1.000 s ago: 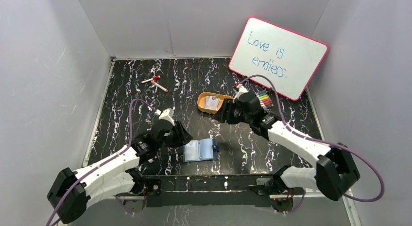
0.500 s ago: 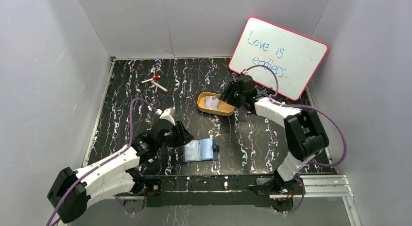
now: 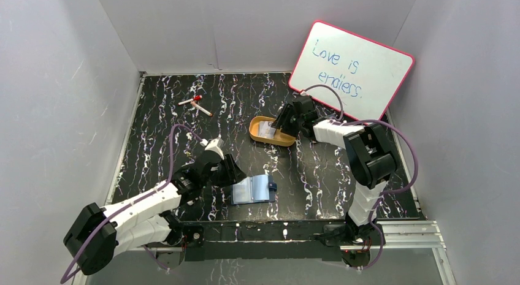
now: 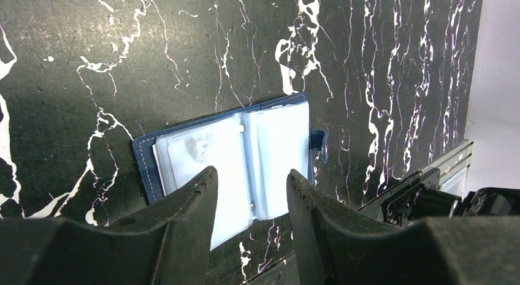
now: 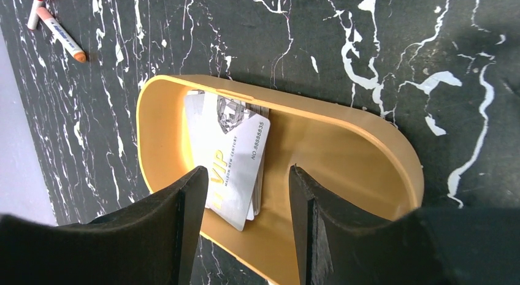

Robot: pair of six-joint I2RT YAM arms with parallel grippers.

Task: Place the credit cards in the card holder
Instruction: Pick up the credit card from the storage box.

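Orange tray (image 5: 343,151) walls hem credit cards (image 5: 230,155) beneath parted right tool (image 5: 248,174); left tool (image 4: 252,174) parted over card holder (image 4: 202,151).

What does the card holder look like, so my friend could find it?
Look at the black marbled table, near its front edge. The card holder lies open there: a small navy case with clear sleeves, unlike the orange tray farther back.

Right gripper (image 5: 247,181) now above credit cards (image 5: 228,151) in orange tray (image 5: 343,150)
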